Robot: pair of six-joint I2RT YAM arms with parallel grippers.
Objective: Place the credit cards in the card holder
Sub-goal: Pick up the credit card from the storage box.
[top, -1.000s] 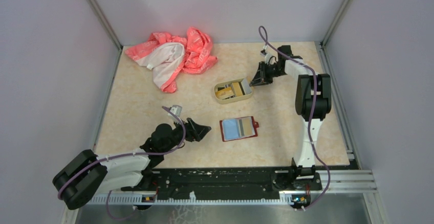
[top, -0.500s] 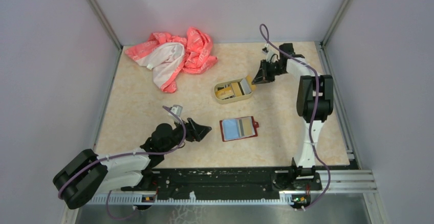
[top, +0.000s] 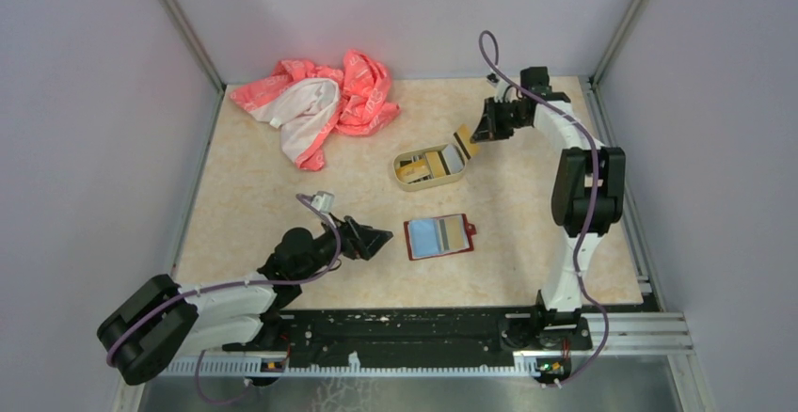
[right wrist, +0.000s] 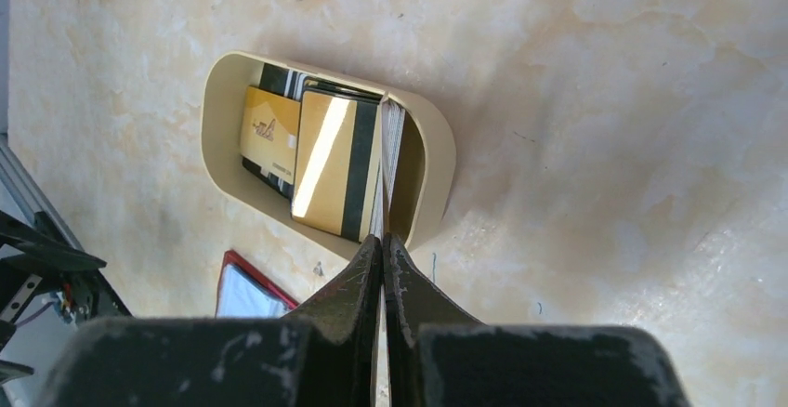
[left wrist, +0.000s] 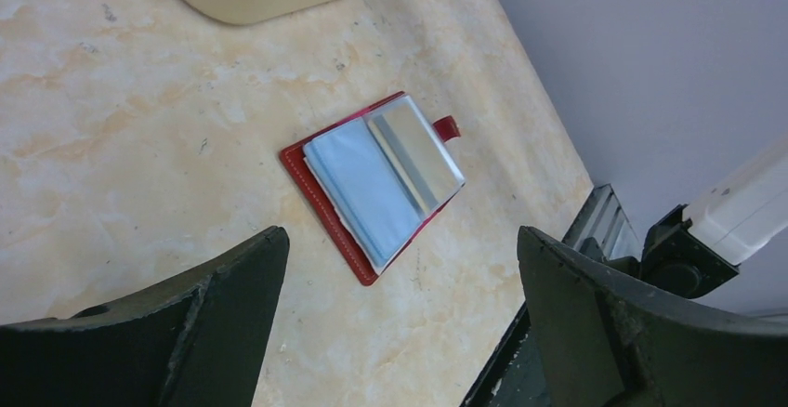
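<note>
The card holder [top: 438, 236], a dark-red wallet, lies open on the table with pale blue and grey pockets facing up; the left wrist view shows the card holder [left wrist: 381, 179] just ahead of my fingers. My left gripper [top: 381, 238] [left wrist: 400, 240] hangs open to its left, holding nothing. Several credit cards [right wrist: 334, 161], gold and yellow among them, lie in a tan tray [top: 406, 161] [right wrist: 437, 137]. My right gripper [top: 475, 137] [right wrist: 383, 240] is shut on one credit card [top: 463, 141], seen edge-on [right wrist: 388, 147], lifted over the tray's right end.
A crumpled pink and white cloth [top: 315, 102] lies at the back left. Grey walls close in the table on three sides. The black rail [top: 423, 332] with both arm bases runs along the near edge.
My right gripper has risen and drawn back from the tray's right end, tilting a card up with it. My left jaws have opened wider; that arm has barely moved.
</note>
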